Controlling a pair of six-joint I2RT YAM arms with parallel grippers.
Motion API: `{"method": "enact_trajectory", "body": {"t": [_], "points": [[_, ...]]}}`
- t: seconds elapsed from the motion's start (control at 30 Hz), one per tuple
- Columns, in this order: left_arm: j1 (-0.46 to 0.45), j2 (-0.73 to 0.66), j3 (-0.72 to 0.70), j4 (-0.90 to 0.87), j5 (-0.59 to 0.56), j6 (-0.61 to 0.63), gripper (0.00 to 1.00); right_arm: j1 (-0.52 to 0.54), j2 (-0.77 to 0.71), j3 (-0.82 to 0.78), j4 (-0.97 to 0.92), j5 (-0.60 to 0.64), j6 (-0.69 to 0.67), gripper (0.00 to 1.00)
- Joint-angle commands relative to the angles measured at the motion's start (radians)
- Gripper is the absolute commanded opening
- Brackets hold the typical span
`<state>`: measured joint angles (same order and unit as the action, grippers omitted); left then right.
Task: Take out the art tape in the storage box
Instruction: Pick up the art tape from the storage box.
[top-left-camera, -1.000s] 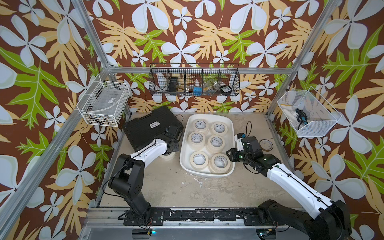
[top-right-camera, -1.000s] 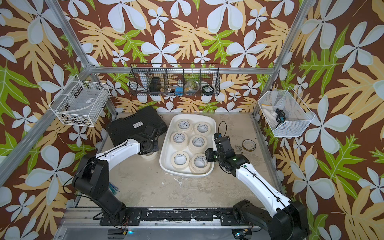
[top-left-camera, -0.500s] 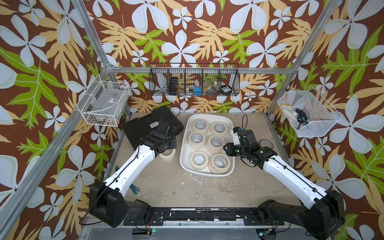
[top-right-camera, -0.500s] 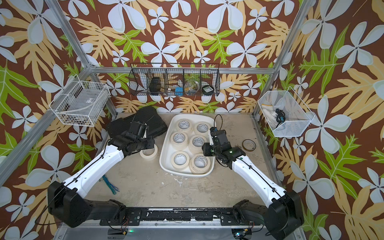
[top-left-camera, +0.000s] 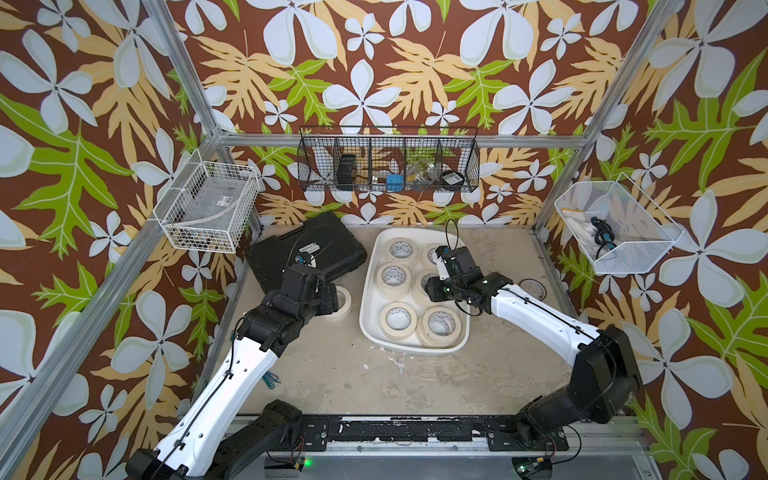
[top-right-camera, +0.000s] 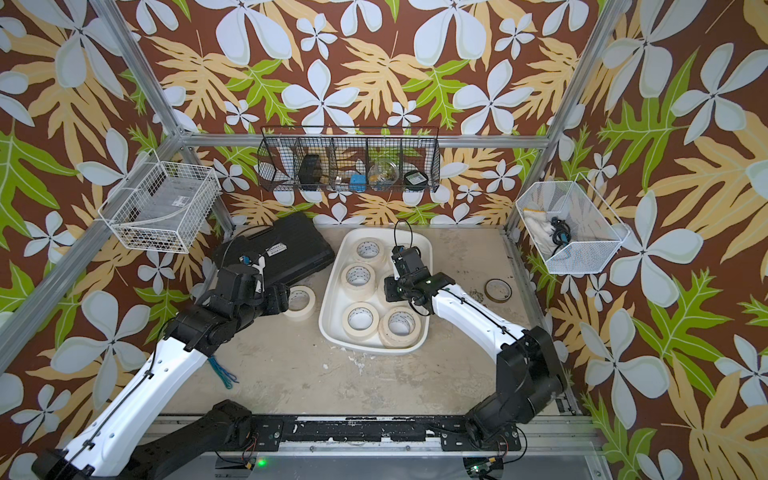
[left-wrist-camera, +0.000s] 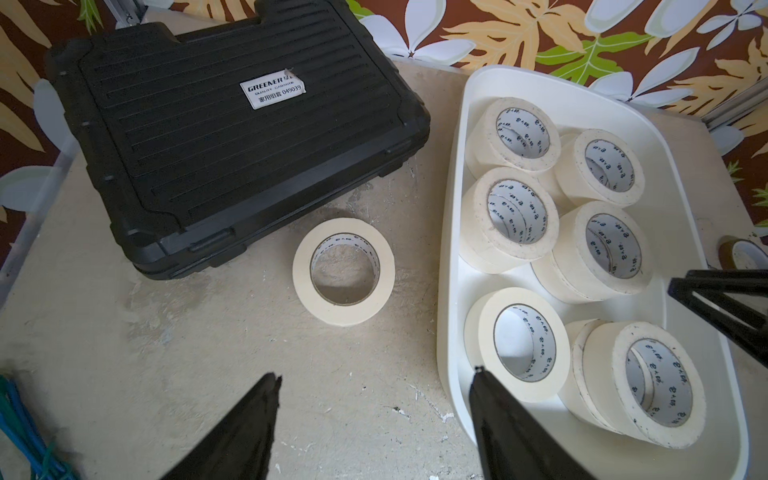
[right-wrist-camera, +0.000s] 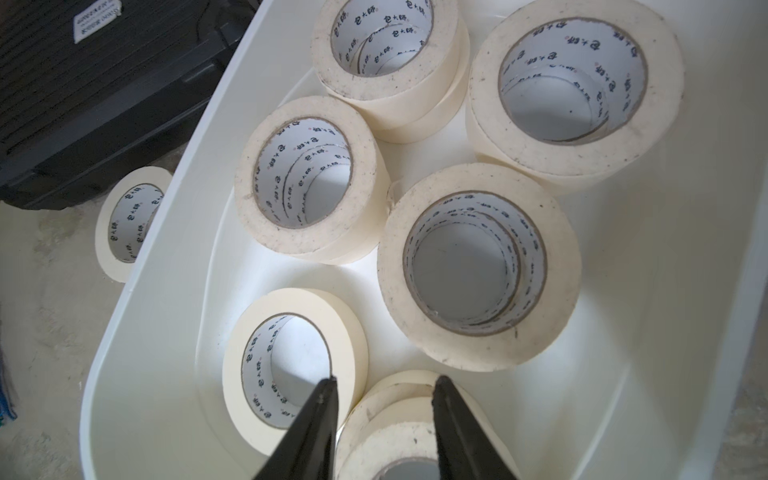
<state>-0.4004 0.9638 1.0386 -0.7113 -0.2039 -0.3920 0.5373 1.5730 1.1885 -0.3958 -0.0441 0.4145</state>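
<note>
While angled down over storage box, right end effector narrow, empty | left end effector wide, empty, arm outstretched

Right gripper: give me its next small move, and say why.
Probably lower the right gripper onto the single roll nearest its tips, one finger inside the core, the other outside the wall, then close. Its jaws stand apart and empty over the storage box, which holds six piles of art tape, while two loose rolls lie out on the table, one near the open left gripper.
</note>
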Motion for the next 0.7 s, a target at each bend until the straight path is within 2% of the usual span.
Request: {"method": "enact_trajectory", "body": {"t": [0.0,0.67], "points": [[0.0,-0.026,-0.012,0.015,0.045,-0.014,0.76,0.003,0.05,0.036,0.015,0.034,-0.005,0.43],[0.0,-0.043,-0.041,0.008,0.075,-0.014,0.8,0.032,0.29,0.182,-0.032,0.106,-0.014,0.48]]}}
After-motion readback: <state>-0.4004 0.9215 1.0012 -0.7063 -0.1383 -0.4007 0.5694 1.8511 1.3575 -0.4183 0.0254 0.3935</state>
